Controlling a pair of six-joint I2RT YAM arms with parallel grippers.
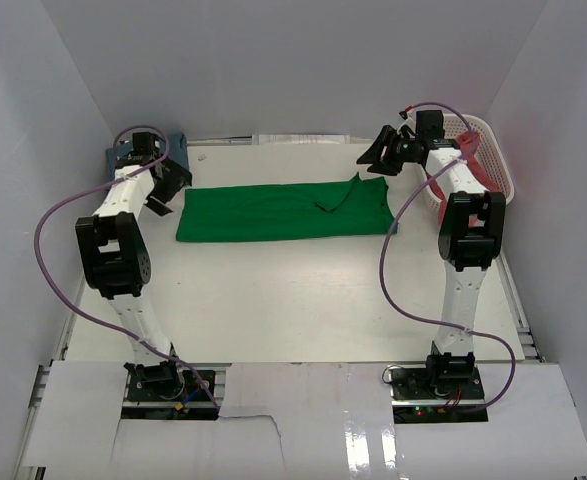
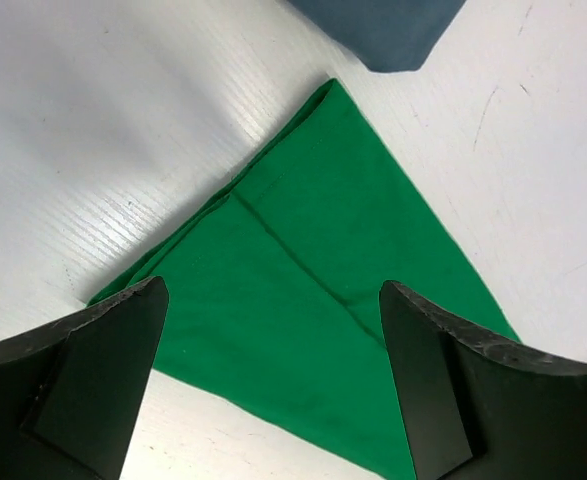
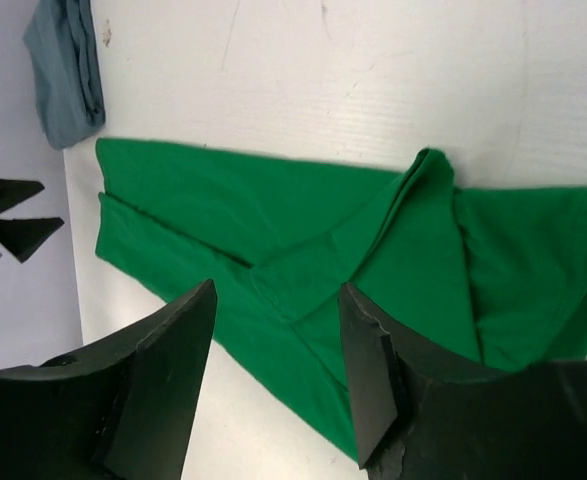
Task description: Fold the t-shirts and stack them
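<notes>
The bright green cloth t-shirt [image 1: 283, 212] lies folded in a long band on the white table [image 1: 273, 300], toward 12 o'clock. The left hand [image 2: 273, 288] hangs over its 9 o'clock end with fingers apart. The right hand [image 3: 278, 288], also spread, hangs over its 3 o'clock end.

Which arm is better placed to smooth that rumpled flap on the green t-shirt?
Right, probably. The right gripper hangs open by the right end of the green t-shirt, where the flap sits; the left gripper is at the opposite end.
</notes>
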